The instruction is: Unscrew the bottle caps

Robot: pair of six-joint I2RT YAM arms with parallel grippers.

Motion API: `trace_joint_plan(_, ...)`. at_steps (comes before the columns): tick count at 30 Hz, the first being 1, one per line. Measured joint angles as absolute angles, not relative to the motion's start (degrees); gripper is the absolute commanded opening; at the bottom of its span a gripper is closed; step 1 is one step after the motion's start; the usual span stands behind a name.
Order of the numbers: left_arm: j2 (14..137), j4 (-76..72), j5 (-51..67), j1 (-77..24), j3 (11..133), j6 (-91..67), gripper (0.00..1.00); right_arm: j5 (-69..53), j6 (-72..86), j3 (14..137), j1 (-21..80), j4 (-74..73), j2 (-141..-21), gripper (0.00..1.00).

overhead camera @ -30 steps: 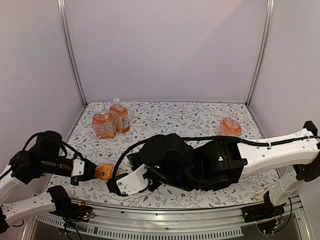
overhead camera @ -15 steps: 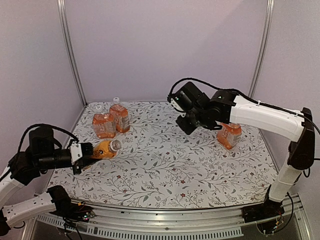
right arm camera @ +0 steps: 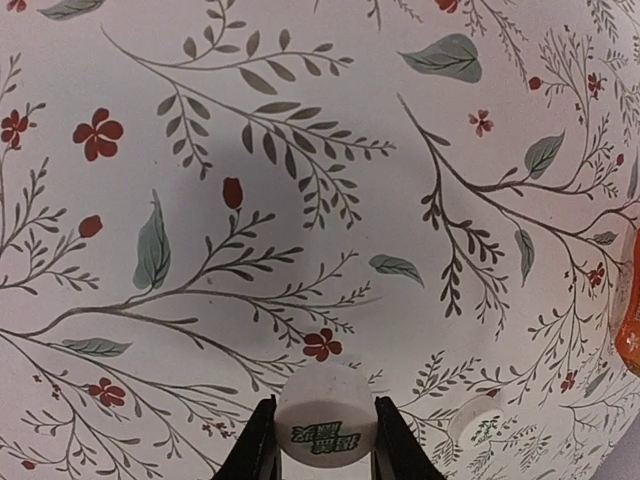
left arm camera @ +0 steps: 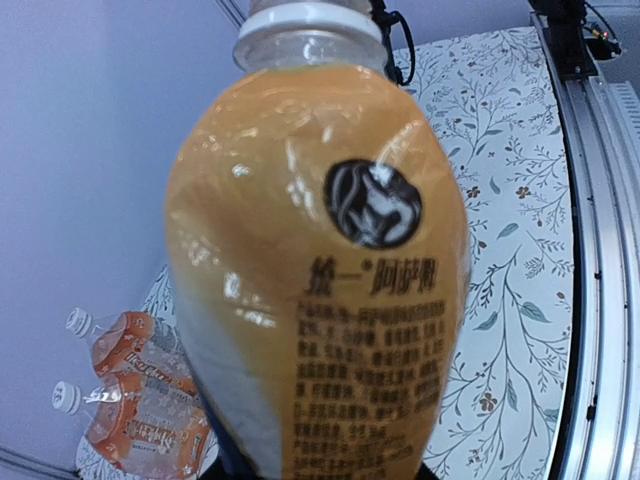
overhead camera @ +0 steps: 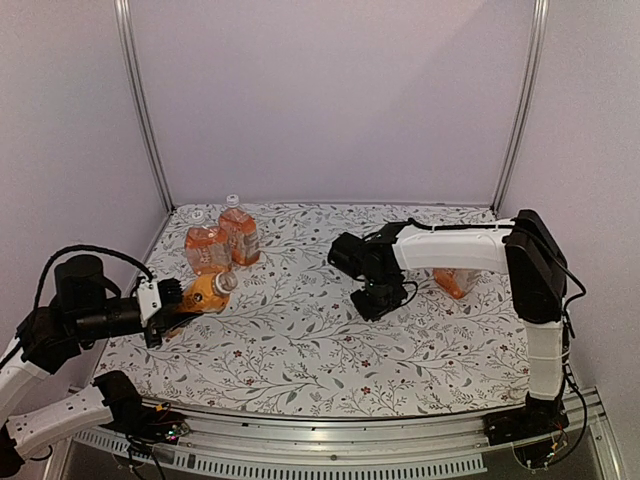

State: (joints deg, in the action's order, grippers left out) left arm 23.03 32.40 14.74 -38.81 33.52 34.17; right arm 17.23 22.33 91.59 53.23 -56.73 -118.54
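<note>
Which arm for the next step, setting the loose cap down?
Right. Its fingers pinch the white cap close over the floral table; the left arm is busy holding the orange bottle.

- Held bottle (left arm camera: 320,260): clear plastic, smooth and very glossy. Bright highlights ran across the orange contents, and black print showed on its side.
- Cap (right arm camera: 326,417): white plastic, smooth, matt, with small green print on its face.
- Right gripper (right arm camera: 323,408): fingers (right arm camera: 262,440) black, smooth, with a faint sheen.
- Table cover (right arm camera: 300,150): floral print, matt and flat. Cloth or paper could not be told.
- Rear bottles (overhead camera: 208,250): clear plastic, shiny, with crinkled-looking walls.
- Right arm shell (overhead camera: 450,248): white, smooth, looked like plastic.
- Frame posts (overhead camera: 140,110): pale bare metal, satin finish.
</note>
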Motion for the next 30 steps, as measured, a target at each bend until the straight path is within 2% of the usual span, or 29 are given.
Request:
trace_joint_plan(8, 22.79, 32.40, 16.10, -38.44, 33.54, 33.98, 0.27, 12.95, 23.18, 91.59, 52.49, -56.53, -121.89, 0.18)
trace_joint_plan(10, 22.79, 32.40, 16.19, -38.37, 33.54, 33.98, 0.27, 11.75, 23.22, 91.59, 51.96, -56.31, -122.30, 0.24)
trace_joint_plan(15, 22.79, 32.40, 16.25, -38.33, 33.58, 34.02, 0.27, 9.91, 23.44, 91.59, 51.27, -56.10, -122.74, 0.72)
trace_joint_plan(19, 22.79, 32.40, 16.27, -38.33, 33.65, 34.04, 0.27, 10.07, 23.33, 92.09, 50.96, -56.53, -122.69, 0.90)
trace_joint_plan(21, 22.79, 32.40, 16.36, -38.33, 33.74, 34.04, 0.27, 10.24, 23.55, 92.66, 50.94, -57.12, -122.69, 0.94)
trace_joint_plan(25, 22.87, 32.47, 17.32, -38.30, 34.41, 33.89, 0.27, 11.57, 23.05, 94.43, 51.66, -58.26, -121.27, 0.95)
trace_joint_plan(30, 22.90, 32.36, 19.68, -38.22, 35.59, 32.95, 0.27, 10.96, 14.76, 93.03, 58.70, -48.03, -109.10, 0.95)
